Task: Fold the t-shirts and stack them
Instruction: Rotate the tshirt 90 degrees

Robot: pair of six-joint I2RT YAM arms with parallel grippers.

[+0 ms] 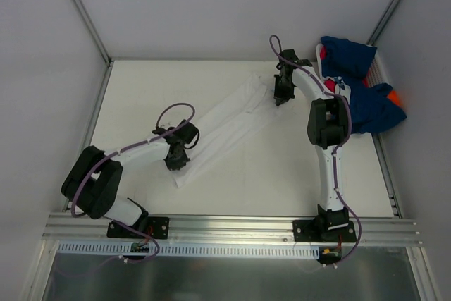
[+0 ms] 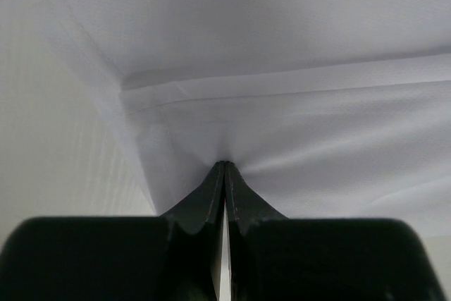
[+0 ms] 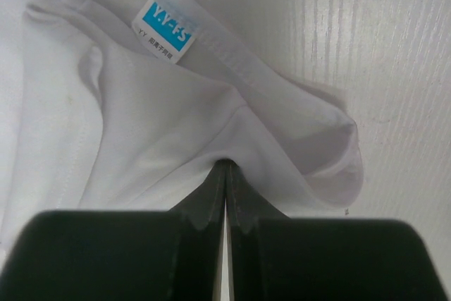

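A white t-shirt, folded into a long strip, lies diagonally across the table between my two grippers. My left gripper is shut on its near-left end, with cloth pinched at the fingertips in the left wrist view. My right gripper is shut on its far-right end near the collar; the right wrist view shows the pinched cloth and the blue neck label. A pile of navy blue shirts, with red and orange cloth showing, lies at the back right.
The white table is bounded by grey walls on the left, back and right. A metal rail runs along the near edge where the arm bases are bolted. A white ribbed object sits behind the pile.
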